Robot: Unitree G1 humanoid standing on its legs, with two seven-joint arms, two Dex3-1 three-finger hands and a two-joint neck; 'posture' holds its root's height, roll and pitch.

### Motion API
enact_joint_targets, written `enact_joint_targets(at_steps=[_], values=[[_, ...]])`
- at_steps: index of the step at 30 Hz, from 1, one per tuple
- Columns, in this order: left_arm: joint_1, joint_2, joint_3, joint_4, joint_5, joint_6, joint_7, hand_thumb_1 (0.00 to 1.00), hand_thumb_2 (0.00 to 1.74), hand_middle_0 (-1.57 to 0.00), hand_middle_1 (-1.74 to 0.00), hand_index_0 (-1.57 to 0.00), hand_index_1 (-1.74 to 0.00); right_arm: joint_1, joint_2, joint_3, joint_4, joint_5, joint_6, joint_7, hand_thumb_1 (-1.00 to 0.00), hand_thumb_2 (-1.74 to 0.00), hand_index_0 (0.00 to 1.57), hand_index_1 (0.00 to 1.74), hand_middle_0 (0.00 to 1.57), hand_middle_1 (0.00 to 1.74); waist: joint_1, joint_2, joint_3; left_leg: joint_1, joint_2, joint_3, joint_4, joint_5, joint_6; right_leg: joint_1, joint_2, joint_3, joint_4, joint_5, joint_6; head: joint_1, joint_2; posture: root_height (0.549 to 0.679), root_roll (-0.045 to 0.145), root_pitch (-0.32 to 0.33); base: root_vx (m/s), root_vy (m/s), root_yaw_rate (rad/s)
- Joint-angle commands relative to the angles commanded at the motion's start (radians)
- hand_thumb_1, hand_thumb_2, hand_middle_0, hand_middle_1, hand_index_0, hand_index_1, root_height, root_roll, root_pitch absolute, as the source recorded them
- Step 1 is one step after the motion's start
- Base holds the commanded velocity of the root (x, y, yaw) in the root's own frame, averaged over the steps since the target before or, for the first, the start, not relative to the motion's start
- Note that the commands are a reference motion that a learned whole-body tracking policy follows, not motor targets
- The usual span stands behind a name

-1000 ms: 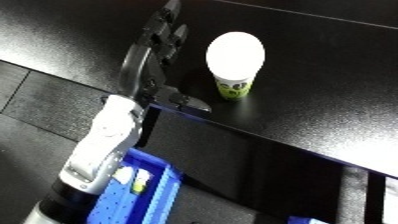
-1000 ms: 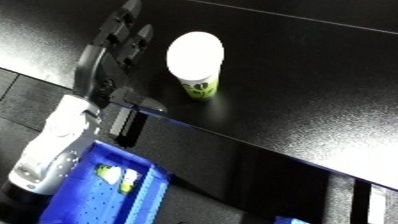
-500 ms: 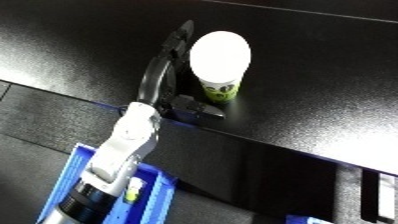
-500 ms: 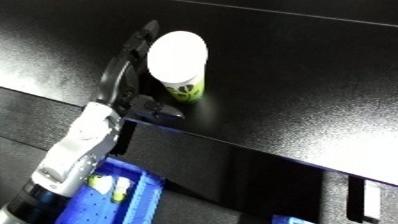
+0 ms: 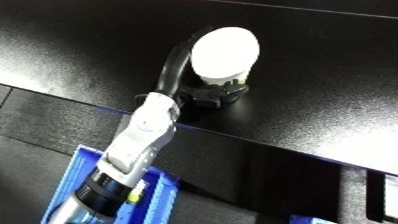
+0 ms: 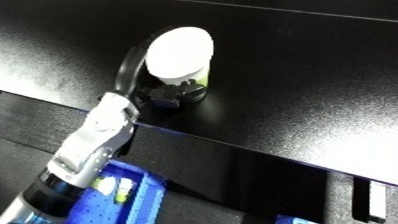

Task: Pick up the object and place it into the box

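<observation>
Cup [image 5: 226,54] w/ white lid on the black table [image 5: 338,100] — left hand [image 5: 191,90] wrapped round it, fingers and thumb curled on its sides — blue bin [image 5: 164,192] below.

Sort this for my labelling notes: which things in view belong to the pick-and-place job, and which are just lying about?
Job: white-lidded cup; left hand curled round it; blue bin.
Just there: black table; small items inside the bin, too unclear to name.
</observation>
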State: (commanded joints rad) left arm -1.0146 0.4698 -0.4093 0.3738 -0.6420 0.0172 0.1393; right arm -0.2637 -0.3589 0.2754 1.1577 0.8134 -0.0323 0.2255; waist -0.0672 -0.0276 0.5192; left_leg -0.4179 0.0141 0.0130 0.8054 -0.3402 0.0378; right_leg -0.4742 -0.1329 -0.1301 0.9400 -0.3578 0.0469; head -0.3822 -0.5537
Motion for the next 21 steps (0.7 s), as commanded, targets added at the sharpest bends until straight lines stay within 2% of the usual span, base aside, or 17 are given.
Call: enact_joint_targets(at_steps=[5, 9, 14, 18, 21], values=[[-0.011, 0.016, -0.001, -0.010, -0.017, 0.005, -0.016, 1.00, 1.74, -1.57, -1.74, -1.57, -1.74, 0.005, -0.002, 0.002, 0.005, -0.007, 0.001, 0.008, 0.00, 0.00, 0.00, 0.00, 0.00, 0.00, 0.001, 0.006, -0.004, 0.001, -0.002, -0.004, 0.006, -0.003, 0.0007, 0.004, -0.0048, -0.002, 0.005, -0.005, -0.0026, -0.008, -0.006, 0.618, 0.025, -0.060, 0.021, 0.003, 0.022], [-0.010, 0.026, 0.007, -0.023, -0.048, 0.016, -0.024, 1.00, 1.74, -1.57, -1.74, -1.57, -1.74, 0.010, -0.002, 0.004, 0.006, -0.008, 0.003, 0.010, 0.00, 0.00, 0.00, 0.00, 0.00, 0.00, 0.003, 0.010, -0.006, 0.002, -0.003, -0.007, 0.008, -0.003, -0.0003, 0.005, -0.0069, -0.004, 0.009, -0.009, -0.0042, -0.020, -0.006, 0.617, 0.027, -0.062, 0.011, 0.000, 0.028], [0.024, 0.032, 0.040, -0.057, -0.184, 0.042, -0.033, 1.00, 1.74, -1.57, -1.74, -1.57, -1.74, 0.016, -0.003, -0.002, 0.004, -0.007, 0.002, 0.004, 0.00, 0.00, 0.00, 0.00, 0.00, 0.00, 0.010, 0.019, -0.003, 0.005, -0.008, -0.014, 0.006, -0.001, -0.0019, 0.009, -0.0120, -0.007, 0.012, -0.014, -0.0074, -0.020, 0.000, 0.617, 0.032, -0.063, 0.001, 0.002, 0.054], [0.076, 0.038, 0.091, -0.095, -0.275, 0.020, -0.018, 1.00, 1.74, -1.57, -1.74, -1.57, -1.74, 0.027, -0.003, -0.011, 0.000, -0.001, -0.009, -0.007, 0.00, 0.00, 0.00, 0.00, 0.00, 0.00, 0.020, 0.029, -0.001, 0.006, -0.017, -0.019, 0.003, 0.002, -0.0038, 0.012, -0.0177, -0.008, 0.013, -0.018, -0.0110, -0.017, 0.006, 0.617, 0.038, -0.064, -0.007, 0.006, 0.080], [0.134, 0.049, 0.145, -0.139, -0.302, -0.014, -0.012, 1.00, 1.74, -1.57, -1.74, -1.57, -1.74, 0.041, -0.005, -0.024, -0.003, 0.007, -0.020, -0.013, 0.00, 0.00, 0.00, 0.00, 0.00, 0.00, 0.033, 0.037, 0.001, 0.006, -0.024, -0.024, -0.001, 0.005, -0.0064, 0.014, -0.0215, -0.010, 0.013, -0.021, -0.0152, -0.010, 0.009, 0.617, 0.043, -0.063, -0.021, 0.002, 0.094]])
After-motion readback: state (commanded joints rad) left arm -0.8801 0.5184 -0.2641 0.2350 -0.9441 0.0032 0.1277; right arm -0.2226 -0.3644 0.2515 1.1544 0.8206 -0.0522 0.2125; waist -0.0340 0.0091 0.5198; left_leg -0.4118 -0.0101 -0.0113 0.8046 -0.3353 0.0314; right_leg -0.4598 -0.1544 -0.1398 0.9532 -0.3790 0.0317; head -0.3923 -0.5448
